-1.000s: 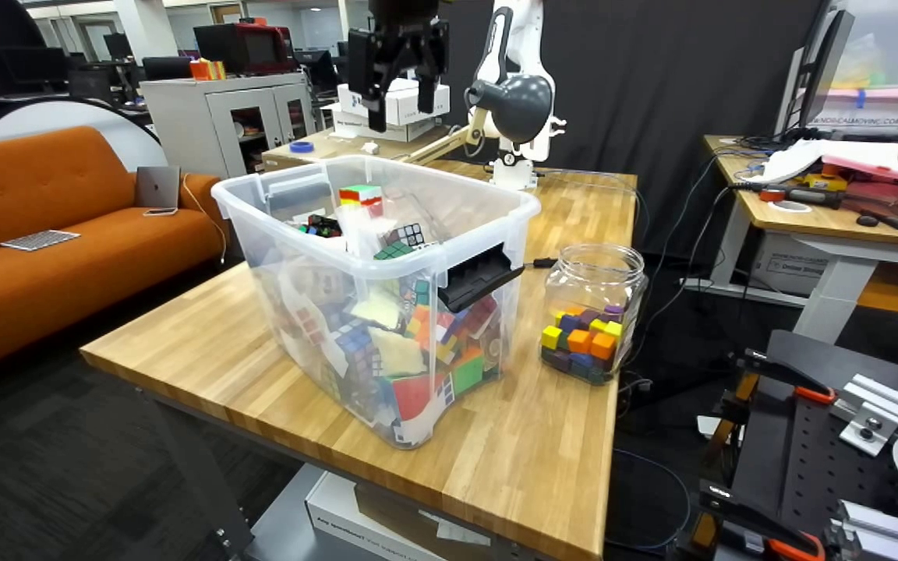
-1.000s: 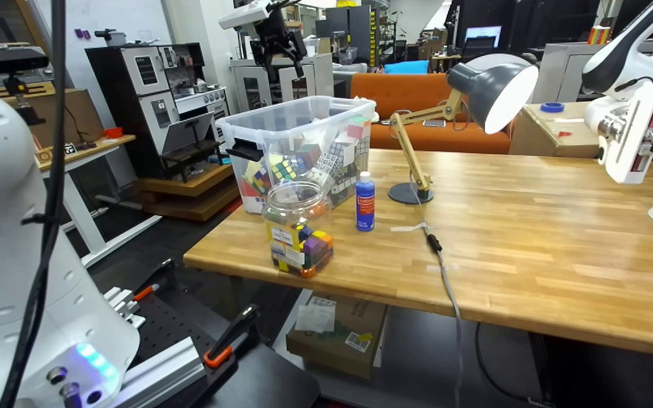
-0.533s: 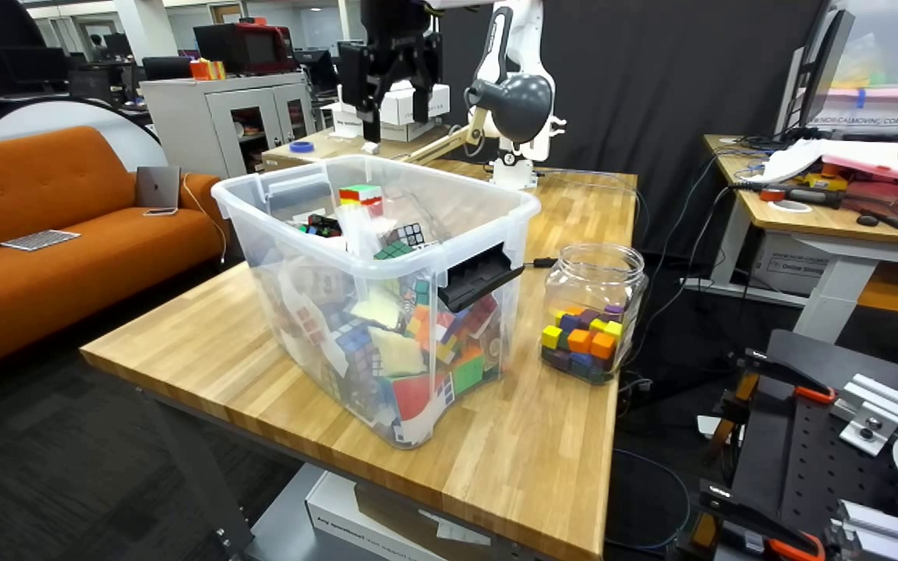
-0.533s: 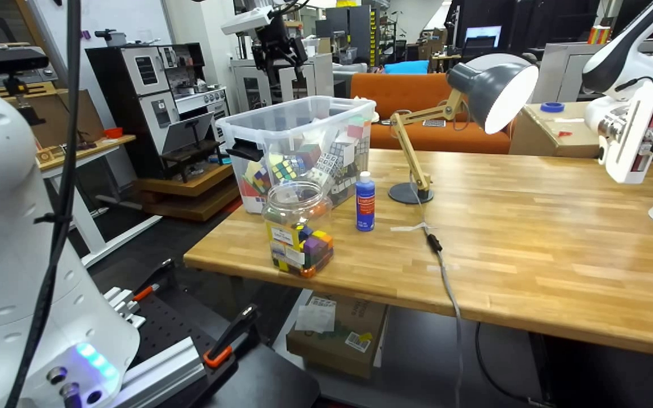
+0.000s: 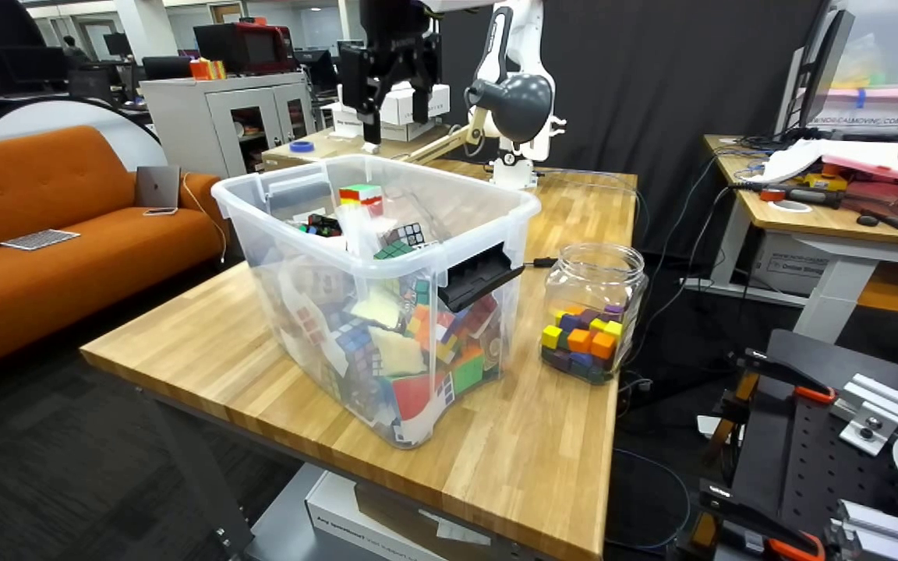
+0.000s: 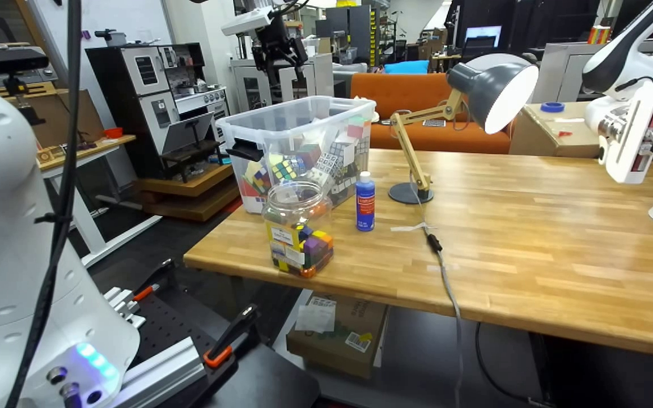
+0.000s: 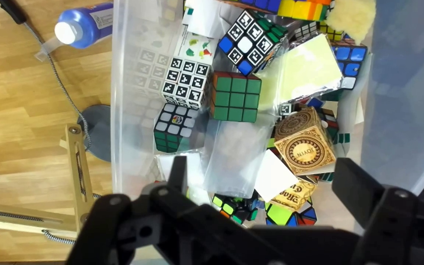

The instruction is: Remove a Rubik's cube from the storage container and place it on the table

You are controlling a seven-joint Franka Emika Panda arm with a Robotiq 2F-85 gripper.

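The storage container [image 5: 387, 269] is a clear tub with a black latch, on the wooden table [image 5: 527, 467]. Both also show in an exterior view, container [image 6: 289, 134] and table [image 6: 508, 243]. It holds many Rubik's cubes among papers and plastic bags. In the wrist view lie a green-faced Rubik's cube [image 7: 236, 96], a black-and-white tag cube [image 7: 188, 79], a white-topped cube [image 7: 175, 123] and a blue-cornered tag cube [image 7: 247, 44]. My gripper [image 7: 261, 171] is open and empty above the container. It hangs above the rim in both exterior views [image 5: 396, 123] [image 6: 285, 77].
A clear jar [image 6: 298, 243] of coloured blocks and a blue bottle [image 6: 365, 204] stand beside the container. A desk lamp [image 6: 411, 153] stands near it on the table. A second white arm [image 6: 638, 113] is at the table's far end.
Between one second and half a second ago, my gripper moved slightly down over the container. Since then nothing has visibly moved; the container and cubes are unchanged.
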